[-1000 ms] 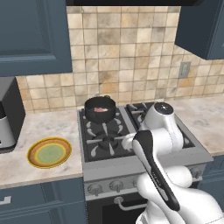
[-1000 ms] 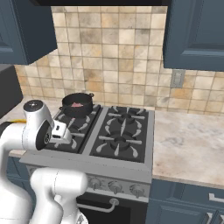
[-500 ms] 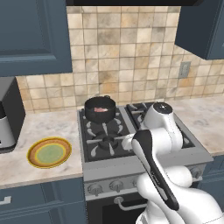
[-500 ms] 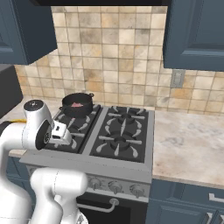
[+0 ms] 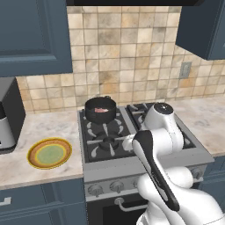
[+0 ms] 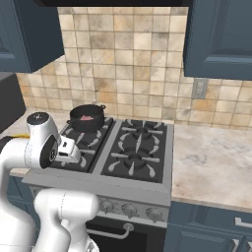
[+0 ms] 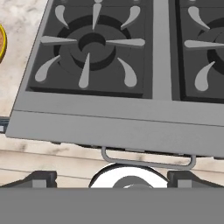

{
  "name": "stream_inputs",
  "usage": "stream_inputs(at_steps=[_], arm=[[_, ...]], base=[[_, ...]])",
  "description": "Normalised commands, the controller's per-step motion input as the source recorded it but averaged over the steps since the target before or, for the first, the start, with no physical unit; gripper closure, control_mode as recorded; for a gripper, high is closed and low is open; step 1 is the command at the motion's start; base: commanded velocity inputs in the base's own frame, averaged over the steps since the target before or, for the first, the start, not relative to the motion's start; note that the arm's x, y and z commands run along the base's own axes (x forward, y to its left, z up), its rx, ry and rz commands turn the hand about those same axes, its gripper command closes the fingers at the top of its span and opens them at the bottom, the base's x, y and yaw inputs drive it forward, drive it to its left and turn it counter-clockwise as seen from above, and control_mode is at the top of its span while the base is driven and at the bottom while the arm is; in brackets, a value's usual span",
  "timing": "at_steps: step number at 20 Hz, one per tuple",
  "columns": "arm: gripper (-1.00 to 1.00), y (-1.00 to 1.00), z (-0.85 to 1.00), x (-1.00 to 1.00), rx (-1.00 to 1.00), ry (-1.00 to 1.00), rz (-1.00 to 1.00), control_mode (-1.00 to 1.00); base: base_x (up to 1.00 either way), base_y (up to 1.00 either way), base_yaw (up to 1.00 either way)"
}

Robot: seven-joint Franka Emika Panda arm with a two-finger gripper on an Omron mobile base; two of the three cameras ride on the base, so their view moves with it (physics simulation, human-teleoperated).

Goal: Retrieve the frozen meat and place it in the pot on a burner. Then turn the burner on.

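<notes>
Tan tiles back a kitchen run of blue cabinets, with a black stove set between pale stone counters. From where I stand the first half of the job looks finished: the meat — a small pinkish lump — lies inside the pot, and the pot sits on the back-left burner, at about nine o'clock from the arm's elbow in the left base view. What remains, I would say, is turning that burner on at one of the silver knobs along the stove's front. The gripper hangs above the stove's front edge looking down at the front-left burner and the oven handle; its fingers stand wide apart with nothing between them. Off at nine o'clock a yellow-rimmed green plate rests on the counter, well clear of the stove, near a dark appliance. Nothing blocks the knobs — though the arm's own bulk crowds the stove front.
</notes>
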Motion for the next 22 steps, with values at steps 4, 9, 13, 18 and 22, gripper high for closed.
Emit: stream_inputs(at_steps=[4, 9, 13, 18, 22], arm=[[-1.00, 0.00, 0.00, 0.00, 0.00, 0.00, 0.00, -1.00], [-1.00, 0.00, 0.00, 0.00, 0.00, 0.00, 0.00, 1.00], [-1.00, 0.00, 0.00, 0.00, 0.00, 0.00, 0.00, 1.00], [-1.00, 0.00, 0.00, 0.00, 0.00, 0.00, 0.00, 1.00], [-1.00, 0.00, 0.00, 0.00, 0.00, 0.00, 0.00, 1.00]], base=[[0.00, 0.00, 0.00], [-0.01, -0.06, 0.00], [-0.21, -0.27, 0.00], [-0.32, -0.41, 0.00], [-0.33, -0.49, 0.00]])
